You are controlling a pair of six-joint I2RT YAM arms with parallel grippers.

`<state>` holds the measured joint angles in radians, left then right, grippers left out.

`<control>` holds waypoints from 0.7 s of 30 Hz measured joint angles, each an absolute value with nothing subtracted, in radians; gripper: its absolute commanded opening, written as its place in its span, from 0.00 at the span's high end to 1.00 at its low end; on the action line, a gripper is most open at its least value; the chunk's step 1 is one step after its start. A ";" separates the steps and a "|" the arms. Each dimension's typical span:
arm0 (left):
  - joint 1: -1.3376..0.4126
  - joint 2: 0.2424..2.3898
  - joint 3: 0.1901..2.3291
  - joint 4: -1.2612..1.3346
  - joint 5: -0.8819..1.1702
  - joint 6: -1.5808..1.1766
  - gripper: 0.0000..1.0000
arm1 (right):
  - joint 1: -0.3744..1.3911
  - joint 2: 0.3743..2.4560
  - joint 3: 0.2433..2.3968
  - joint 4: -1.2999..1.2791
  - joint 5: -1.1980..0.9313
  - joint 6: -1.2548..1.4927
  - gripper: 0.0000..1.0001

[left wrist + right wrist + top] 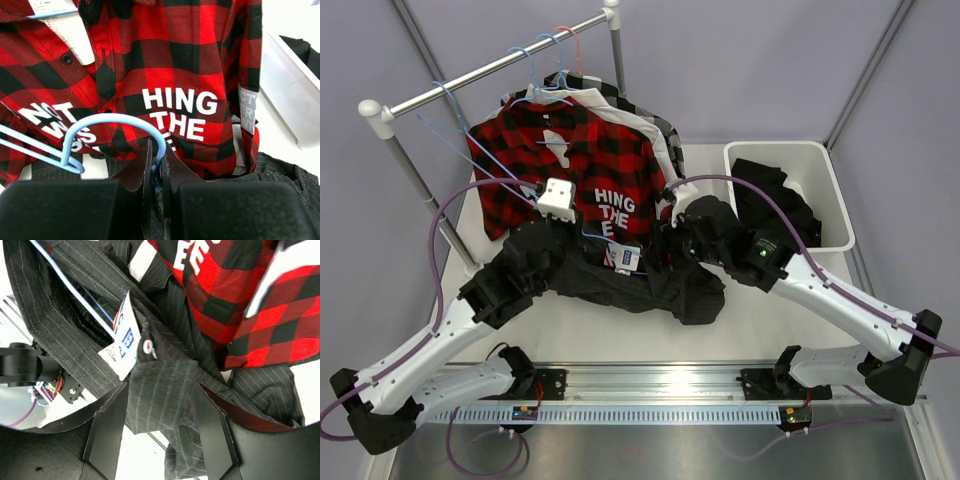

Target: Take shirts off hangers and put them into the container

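Observation:
A red-black plaid shirt (570, 165) with white lettering hangs from the rail on a light-blue hanger. Below it, the charcoal pinstriped shirt (650, 285) hangs bunched above the table, with its own light-blue hanger (75, 287) still inside the collar. My left gripper (156, 152) is shut on that hanger's curved hook (115, 119), close in front of the plaid shirt (175, 65). My right gripper (160, 397) is open, its fingers either side of a fold of pinstriped cloth (165, 385). The white container (835, 195) at the right holds a black shirt (775, 200).
The metal rail (500, 65) crosses the back left on white-capped posts, carrying more blue hangers (535, 70) and a pink one (570, 40). More shirts hang behind the plaid one (655, 135). A white paper tag (120, 347) dangles at the pinstriped collar.

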<state>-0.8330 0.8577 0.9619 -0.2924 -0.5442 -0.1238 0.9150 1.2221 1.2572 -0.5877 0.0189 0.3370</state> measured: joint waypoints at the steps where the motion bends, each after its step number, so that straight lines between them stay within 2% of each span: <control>1: -0.833 0.861 0.962 -0.292 -0.548 -0.125 1.00 | 0.921 1.235 1.264 -0.587 0.022 0.337 0.37; 10: -0.833 0.873 0.962 -0.309 -0.574 -0.132 1.00 | 0.989 1.326 1.315 -0.588 0.076 0.333 0.37; 19: -0.833 0.871 0.962 -0.312 -0.579 -0.132 1.00 | 1.003 1.372 1.336 -0.591 0.147 0.320 0.46; 21: -0.833 0.868 0.962 -0.312 -0.579 -0.132 1.00 | 1.003 1.378 1.336 -0.598 0.164 0.315 0.53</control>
<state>-0.8330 0.8684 0.9619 -0.3122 -0.5789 -0.1318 1.0031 1.3781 1.3361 -0.5983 0.1642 0.3149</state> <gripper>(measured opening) 0.075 0.520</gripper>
